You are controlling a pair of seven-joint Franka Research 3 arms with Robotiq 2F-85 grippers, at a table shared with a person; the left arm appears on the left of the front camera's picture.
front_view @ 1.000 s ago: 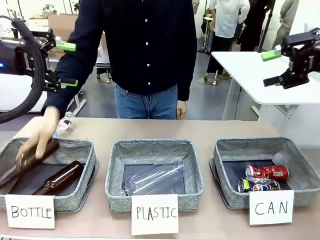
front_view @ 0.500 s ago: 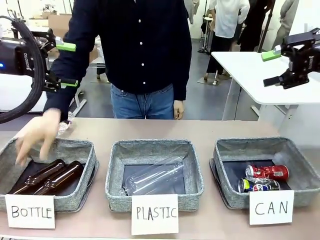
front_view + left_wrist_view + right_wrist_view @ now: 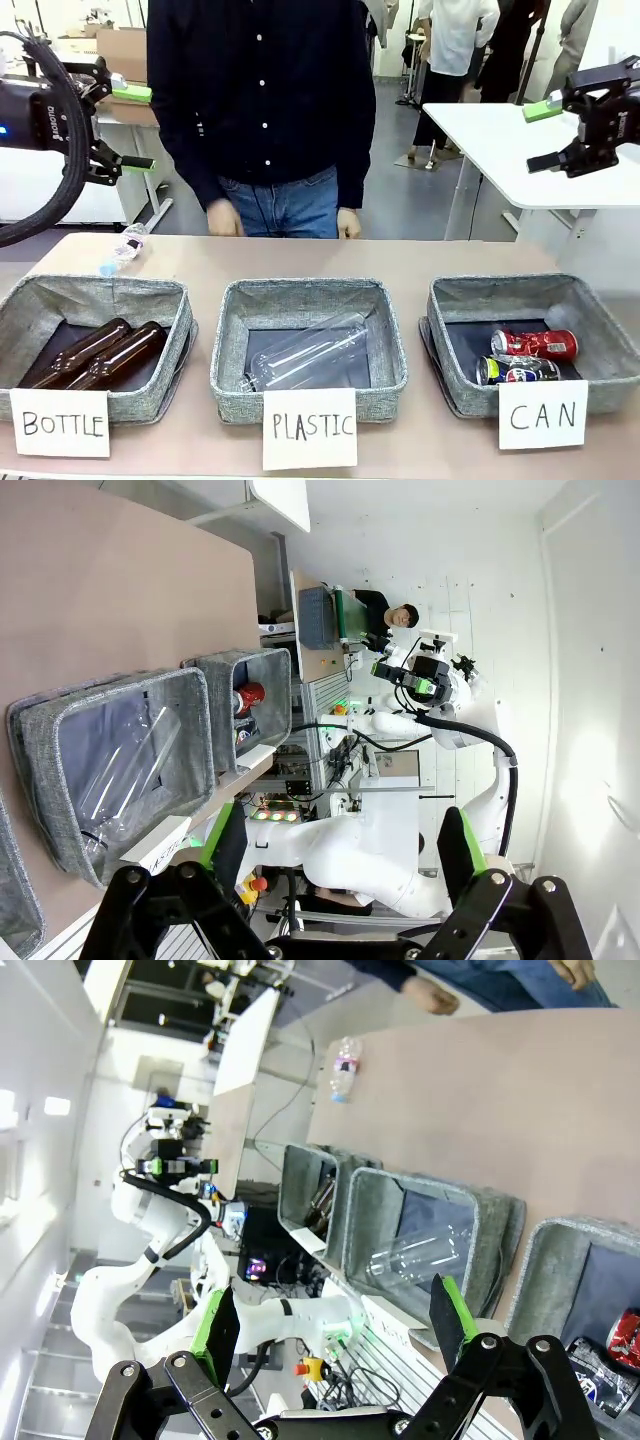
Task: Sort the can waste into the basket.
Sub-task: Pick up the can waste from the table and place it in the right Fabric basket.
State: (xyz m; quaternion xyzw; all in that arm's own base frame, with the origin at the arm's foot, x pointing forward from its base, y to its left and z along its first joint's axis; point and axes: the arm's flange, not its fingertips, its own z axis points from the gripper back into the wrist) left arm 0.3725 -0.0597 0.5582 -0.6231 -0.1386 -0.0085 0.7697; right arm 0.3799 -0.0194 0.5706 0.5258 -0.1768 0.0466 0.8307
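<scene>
Both grippers are parked high and clear of the table: the left gripper (image 3: 128, 128) at the left edge, the right gripper (image 3: 552, 135) at the right, each with its green pads spread wide and nothing between them. This raised posture leaves the work surface free for the person (image 3: 265, 100) standing at the far side, hands (image 3: 224, 216) hanging near the table edge.

The red can (image 3: 534, 344) and the blue-and-silver can (image 3: 517, 370) lie side by side on the dark floor of the basket (image 3: 600, 310) signed "CAN" (right-hand compartment of three). By this layout the can sorting looks complete.

Two brown bottles (image 3: 95, 355) rest in the "BOTTLE" basket (image 3: 150, 295); a clear bottle (image 3: 310, 355) lies in the "PLASTIC" basket (image 3: 300, 292). One small plastic bottle (image 3: 124, 248) lies unsorted on the table (image 3: 300, 255).
</scene>
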